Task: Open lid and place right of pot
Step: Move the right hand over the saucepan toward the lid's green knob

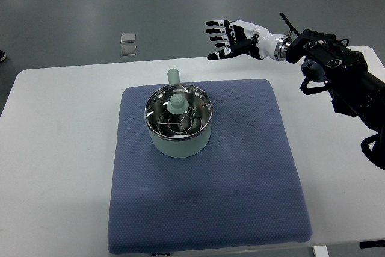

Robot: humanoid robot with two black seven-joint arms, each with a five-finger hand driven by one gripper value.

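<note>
The lid (178, 105) sits on the pot (179, 126), well left of and below the right hand (231, 39), whose fingers are spread and empty.

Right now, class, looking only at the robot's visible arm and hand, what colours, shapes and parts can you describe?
Only the right arm shows. Its forearm is bulky, angular black housing with a thin black cable or rod near the wrist. A silver metal ring joins it to the right hand, which has a white shell and black, jointed fingers with pale segments.
</note>
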